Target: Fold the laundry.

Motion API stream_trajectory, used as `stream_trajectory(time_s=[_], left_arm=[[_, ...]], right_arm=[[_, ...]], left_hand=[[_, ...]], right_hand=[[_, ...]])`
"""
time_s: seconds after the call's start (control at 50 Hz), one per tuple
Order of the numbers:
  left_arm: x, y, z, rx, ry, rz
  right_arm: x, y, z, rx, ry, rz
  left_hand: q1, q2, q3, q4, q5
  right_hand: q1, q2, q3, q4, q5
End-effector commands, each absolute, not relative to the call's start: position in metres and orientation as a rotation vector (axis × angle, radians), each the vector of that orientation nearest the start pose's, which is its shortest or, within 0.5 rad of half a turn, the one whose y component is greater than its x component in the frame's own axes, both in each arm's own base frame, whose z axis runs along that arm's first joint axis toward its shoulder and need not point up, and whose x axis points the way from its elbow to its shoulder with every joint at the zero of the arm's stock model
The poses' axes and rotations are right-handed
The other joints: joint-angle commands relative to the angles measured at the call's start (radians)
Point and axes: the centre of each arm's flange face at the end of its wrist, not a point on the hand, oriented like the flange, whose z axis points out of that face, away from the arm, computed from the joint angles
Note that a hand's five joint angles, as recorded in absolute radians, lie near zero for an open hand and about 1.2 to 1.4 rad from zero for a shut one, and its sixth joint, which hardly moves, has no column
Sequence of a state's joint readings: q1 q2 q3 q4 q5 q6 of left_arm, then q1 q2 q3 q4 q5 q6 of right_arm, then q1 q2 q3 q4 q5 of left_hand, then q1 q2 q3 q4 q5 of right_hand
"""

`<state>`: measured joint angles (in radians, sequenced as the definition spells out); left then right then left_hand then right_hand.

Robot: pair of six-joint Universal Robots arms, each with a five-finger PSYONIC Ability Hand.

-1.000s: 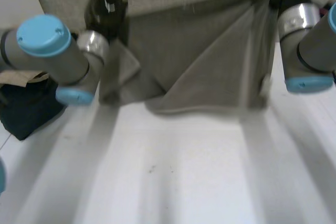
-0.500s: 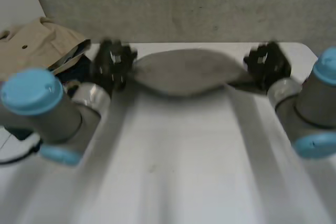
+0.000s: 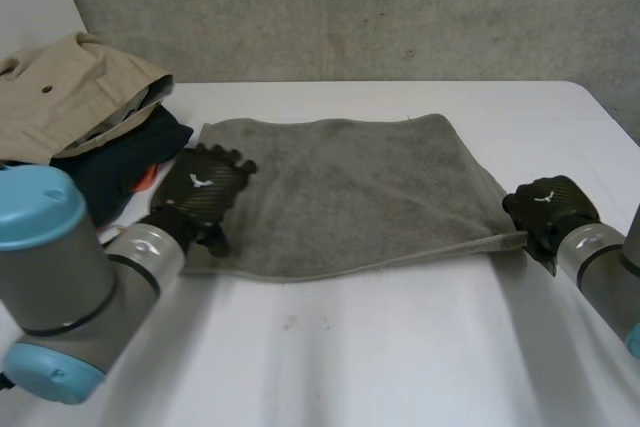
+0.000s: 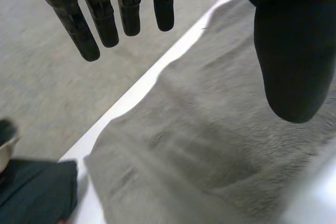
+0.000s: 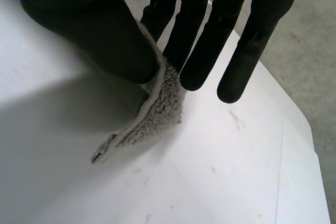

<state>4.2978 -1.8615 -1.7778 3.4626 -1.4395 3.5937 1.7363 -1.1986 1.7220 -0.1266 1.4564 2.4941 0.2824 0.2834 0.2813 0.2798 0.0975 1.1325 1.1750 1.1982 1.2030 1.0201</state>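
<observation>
A grey towel (image 3: pixel 350 192) lies flat across the middle of the white table (image 3: pixel 350 357). My left hand (image 3: pixel 200 187) moves above the towel's left side with its fingers (image 4: pixel 84 19) straight and spread and its thumb (image 4: pixel 291 51) apart; the towel (image 4: pixel 210 145) lies loose below the palm. My right hand (image 3: pixel 545 209) is at the towel's near right corner. There its thumb (image 5: pixel 105 30) and straight fingers (image 5: pixel 202 35) pinch the corner of the towel (image 5: pixel 157 108), which stands a little off the table.
A pile of clothes sits at the table's left: a beige garment (image 3: pixel 70 97) on top of a dark blue one (image 3: pixel 110 172), which reaches close to the towel's left edge. A grey wall (image 3: pixel 350 7) stands behind the table.
Both arms swung the hanging towel down and spread it flat on the table. The left hand has let go of its corner and opened; the right hand keeps its pinch.
</observation>
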Motion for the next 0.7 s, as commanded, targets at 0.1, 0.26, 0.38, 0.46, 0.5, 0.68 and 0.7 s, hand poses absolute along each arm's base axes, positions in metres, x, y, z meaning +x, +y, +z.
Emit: stream_trajectory(time_s=[0.1,0.26,0.38,0.46,0.5,0.68,0.7], left_arm=[[-0.223,-0.257,0.17,0.803,2.562,-1.995],[-0.214,-0.264,0.151,0.817,2.643,-1.926],[-0.212,-0.277,0.136,0.852,2.626,-1.875],[-0.212,-0.28,0.125,0.933,2.588,-1.825],[-0.213,-0.281,0.121,0.97,2.57,-1.805],[-0.214,-0.298,0.117,1.015,2.501,-1.811],[-0.215,-0.299,0.116,1.016,2.496,-1.814]], right_arm=[[0.187,-0.3,0.158,-1.128,2.495,-1.797],[0.187,-0.299,0.158,-1.135,2.488,-1.791],[0.187,-0.298,0.157,-1.135,2.487,-1.788],[0.187,-0.299,0.157,-1.135,2.486,-1.79],[0.187,-0.299,0.157,-1.136,2.485,-1.79],[0.187,-0.296,0.155,-1.14,2.491,-1.775],[0.187,-0.296,0.155,-1.138,2.493,-1.775]], left_hand=[[0.151,0.15,0.152,0.154,0.161],[0.216,0.215,0.217,0.218,0.226],[0.277,0.276,0.279,0.28,0.288],[0.278,0.277,0.279,0.28,0.288],[0.278,0.277,0.279,0.28,0.288],[0.871,0.87,0.872,0.874,0.881],[1.025,1.024,1.026,1.027,1.035]], right_hand=[[0.264,0.221,0.198,0.193,0.202],[0.264,0.221,0.198,0.193,0.202],[0.264,0.221,0.198,0.193,0.202],[0.264,0.221,0.198,0.193,0.202],[0.264,0.221,0.198,0.193,0.202],[0.264,0.221,0.198,0.193,0.202],[0.264,0.221,0.198,0.193,0.202]])
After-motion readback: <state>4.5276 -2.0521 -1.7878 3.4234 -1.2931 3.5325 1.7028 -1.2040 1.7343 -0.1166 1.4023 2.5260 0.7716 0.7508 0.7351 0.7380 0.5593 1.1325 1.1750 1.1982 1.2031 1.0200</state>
